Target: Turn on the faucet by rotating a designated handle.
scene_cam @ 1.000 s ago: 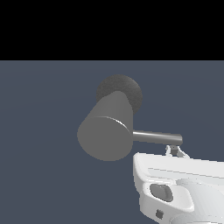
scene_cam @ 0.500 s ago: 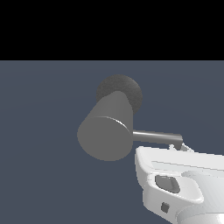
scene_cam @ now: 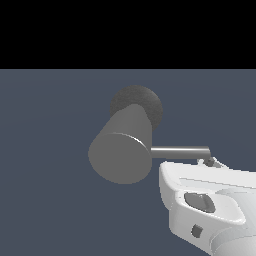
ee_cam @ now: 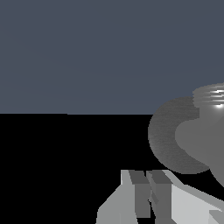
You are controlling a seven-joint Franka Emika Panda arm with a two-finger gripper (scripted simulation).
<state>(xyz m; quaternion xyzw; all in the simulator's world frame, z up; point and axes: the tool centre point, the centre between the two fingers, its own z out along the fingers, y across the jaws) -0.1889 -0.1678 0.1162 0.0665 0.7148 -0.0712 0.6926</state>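
Handle (scene_cam: pixel 179 151) tip meets the end effector (scene_cam: pixel 210 162), fingers close together, grip unclear.

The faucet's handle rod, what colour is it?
Plain grey metal, lighter along its upper edge; the handle shows best in the exterior view.

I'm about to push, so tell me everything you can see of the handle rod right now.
The handle is a thin, straight, smooth grey metallic rod, much slimmer than the faucet body it sticks out of. In the exterior view it lies roughly level, pointing toward that view's right. Its inner end meets the cylinder's side near the flat round end. Its free tip sits right by the gripper, just above the white hand; whether they actually touch cannot be told.
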